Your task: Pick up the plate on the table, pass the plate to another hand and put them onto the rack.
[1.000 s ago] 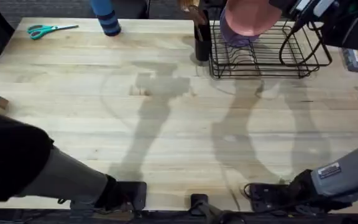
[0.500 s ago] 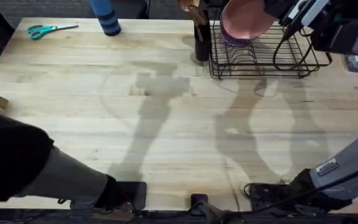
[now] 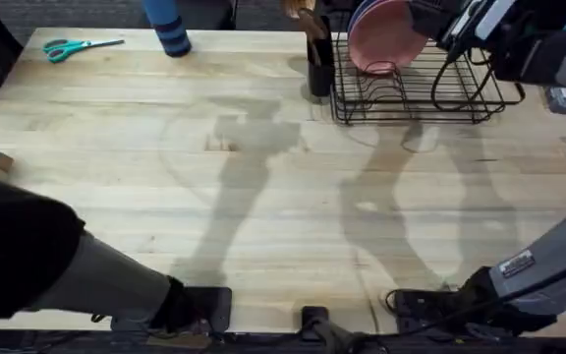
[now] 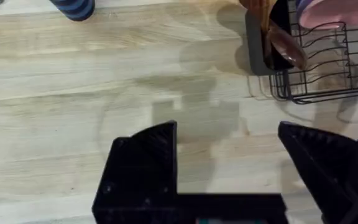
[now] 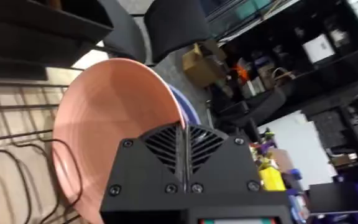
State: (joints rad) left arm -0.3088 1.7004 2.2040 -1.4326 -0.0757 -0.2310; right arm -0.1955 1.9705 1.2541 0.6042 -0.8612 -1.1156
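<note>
Clamped on the plate (image 5: 114, 134) rim, the right gripper (image 5: 183, 144) seems to be seating it in the rack (image 3: 416, 88); next, release.

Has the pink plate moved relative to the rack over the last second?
Yes. The plate, shut in the right hand, has come down into the rack, its lower edge now among the wires.

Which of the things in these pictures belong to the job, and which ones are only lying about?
Belong to the job:
- pink plate, standing in the rack
- black wire rack
- right gripper, shut on the plate's rim
- left gripper, open above the table

Lying about:
- scissors
- purple plate
- utensil holder
- blue striped cup
</note>
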